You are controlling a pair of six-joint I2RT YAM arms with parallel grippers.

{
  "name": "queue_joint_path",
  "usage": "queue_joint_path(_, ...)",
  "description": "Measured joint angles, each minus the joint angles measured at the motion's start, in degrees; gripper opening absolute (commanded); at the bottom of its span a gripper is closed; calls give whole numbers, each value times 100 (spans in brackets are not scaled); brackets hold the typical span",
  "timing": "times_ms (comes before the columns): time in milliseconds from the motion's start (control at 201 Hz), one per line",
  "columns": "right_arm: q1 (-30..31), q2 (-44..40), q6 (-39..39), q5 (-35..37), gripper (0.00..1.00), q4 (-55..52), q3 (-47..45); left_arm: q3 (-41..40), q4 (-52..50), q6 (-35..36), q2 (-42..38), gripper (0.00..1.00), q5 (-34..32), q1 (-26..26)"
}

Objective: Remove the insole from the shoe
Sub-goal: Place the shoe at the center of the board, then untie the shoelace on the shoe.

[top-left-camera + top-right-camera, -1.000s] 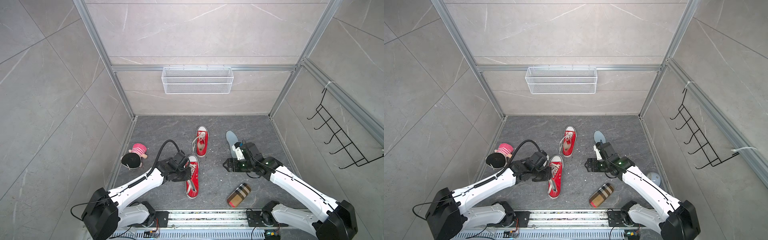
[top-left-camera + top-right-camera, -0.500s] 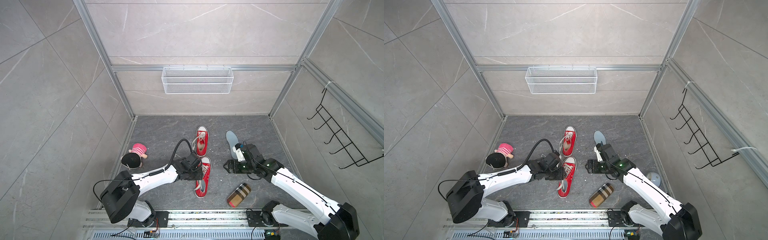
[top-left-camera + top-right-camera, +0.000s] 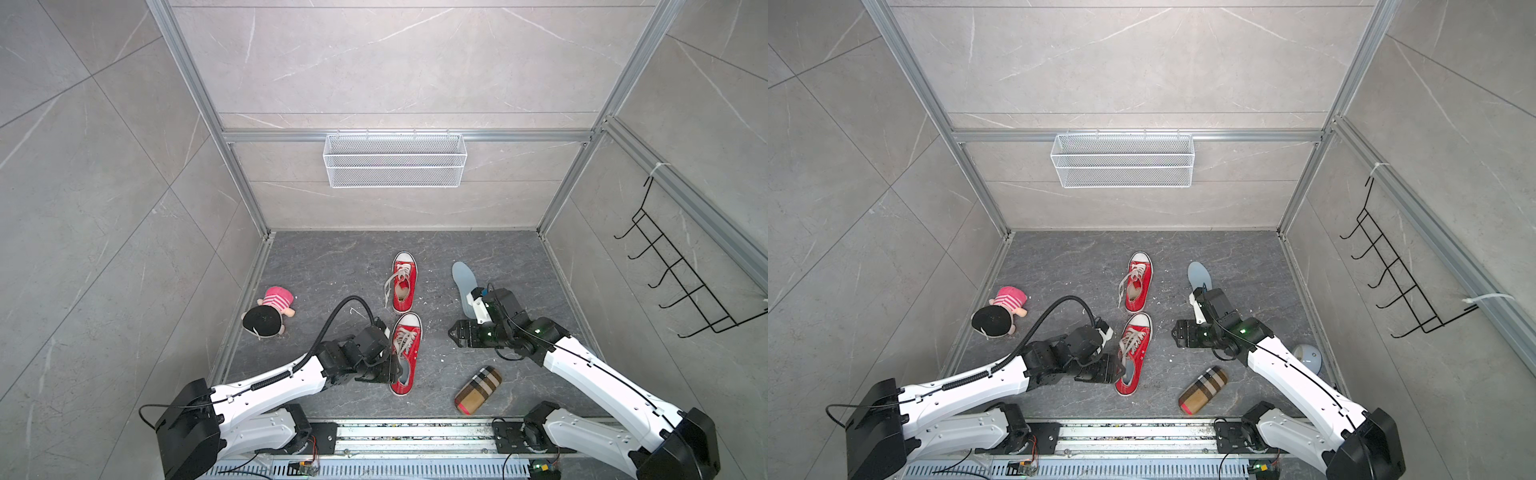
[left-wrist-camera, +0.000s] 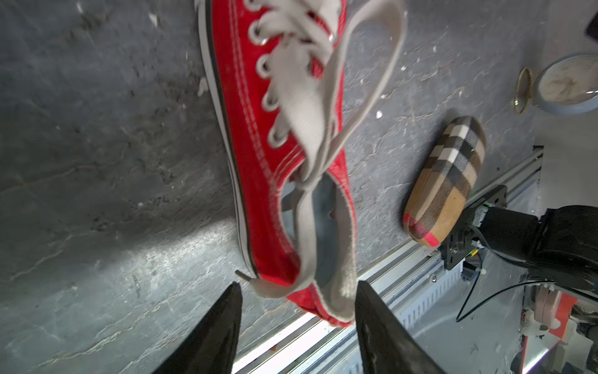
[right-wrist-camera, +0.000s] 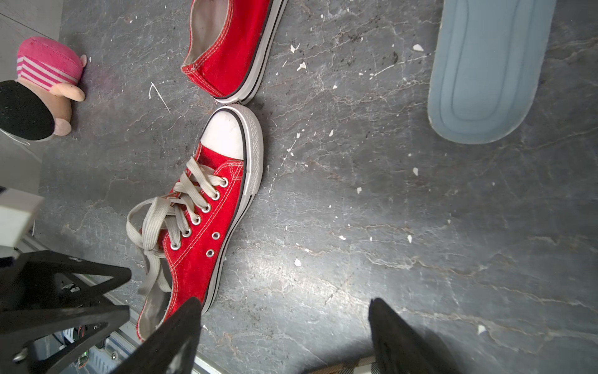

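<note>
Grey-blue insole [image 4: 323,223] sits inside near red shoe [image 3: 405,353], visible through heel opening; not out yet. Step: lining up the grasp. Left gripper [image 4: 296,285] released, jaws apart either side of heel, holding nothing. Next likely needs 1 finger dipped inside collar to pinch insole edge, clear of the lace [image 4: 304,116]. Right gripper [image 5: 284,304] released, empty, over bare desk [image 3: 332,270]. 2nd insole [image 3: 463,276] lies loose near far shoe [image 3: 404,282]. Wire basket [image 3: 395,160] looks empty; plaid case [image 3: 478,390] shut, contents hidden.

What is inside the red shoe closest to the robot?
A blue-grey insole shows through the opening of the near red shoe, with a loose lace draped across it. Its front part is hidden under the laced upper.
</note>
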Motion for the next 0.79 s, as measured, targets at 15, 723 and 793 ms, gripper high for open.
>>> queue_joint_path(15,0,0,0,0,82,0,0,-31,7,-13,0,53,22,0)
queue_joint_path(723,11,2,0,-2,82,-2,-63,-101,535,-164,356,9,304,0)
queue_joint_path(793,11,26,-2,-33,82,-2,-63,15,385,-144,330,7,304,0)
